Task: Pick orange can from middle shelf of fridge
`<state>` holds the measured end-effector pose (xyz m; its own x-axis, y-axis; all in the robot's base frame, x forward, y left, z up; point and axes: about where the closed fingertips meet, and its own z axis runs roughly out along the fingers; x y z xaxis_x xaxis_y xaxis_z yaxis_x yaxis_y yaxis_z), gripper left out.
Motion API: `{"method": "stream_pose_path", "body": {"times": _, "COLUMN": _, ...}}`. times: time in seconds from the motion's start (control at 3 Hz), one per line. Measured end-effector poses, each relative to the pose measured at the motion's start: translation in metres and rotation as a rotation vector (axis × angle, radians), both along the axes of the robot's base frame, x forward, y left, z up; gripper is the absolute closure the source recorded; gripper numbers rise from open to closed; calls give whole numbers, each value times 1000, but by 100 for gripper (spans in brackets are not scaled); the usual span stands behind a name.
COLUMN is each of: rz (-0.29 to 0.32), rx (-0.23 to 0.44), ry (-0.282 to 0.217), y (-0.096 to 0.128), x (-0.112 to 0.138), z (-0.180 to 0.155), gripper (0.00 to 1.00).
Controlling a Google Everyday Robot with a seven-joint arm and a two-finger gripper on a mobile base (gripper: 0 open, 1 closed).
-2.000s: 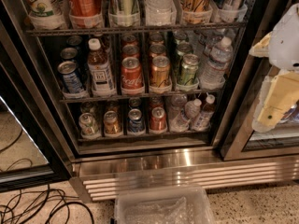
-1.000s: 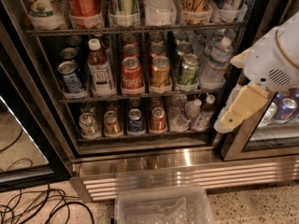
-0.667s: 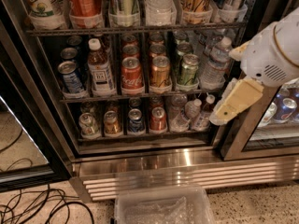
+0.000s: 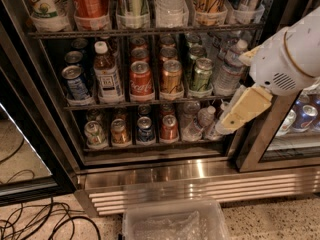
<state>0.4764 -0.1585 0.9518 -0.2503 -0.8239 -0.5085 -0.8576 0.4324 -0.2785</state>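
The orange can [image 4: 171, 78] stands upright at the front of the middle shelf [image 4: 150, 103] of the open fridge [image 4: 200, 176]. A red Coca-Cola can [image 4: 141, 80] is on its left and a green can [image 4: 201, 76] on its right. More cans stand in rows behind them. My gripper [image 4: 227, 125], on a white arm with beige parts, hangs at the right of the fridge opening. It is in front of the lower shelf's right end, below and to the right of the orange can, and holds nothing.
Tall cans in clear cups [image 4: 132, 6] fill the upper rack. Small cans and bottles [image 4: 145, 129] line the lower shelf. A clear bin [image 4: 175, 223] sits on the floor in front. Black cables [image 4: 40, 221] lie at the lower left. A second cooler [image 4: 300, 119] stands at the right.
My arm has come in from the right edge and swung left and down, so the gripper now sits before the fridge's right side. The cans have not moved.
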Motion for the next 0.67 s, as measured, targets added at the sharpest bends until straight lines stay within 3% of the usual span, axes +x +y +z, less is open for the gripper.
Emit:
{"method": "stream_pose_path", "body": {"times": 0.33, "rz": 2, "rx": 97, "ry": -31, "y": 32, "x": -2, "z": -16, "gripper": 0}}
{"method": "stream_pose_path", "body": {"times": 0.67, "rz": -55, "rx": 225, "ry": -56, "y": 60, "x": 0, "z": -37, "gripper": 0}}
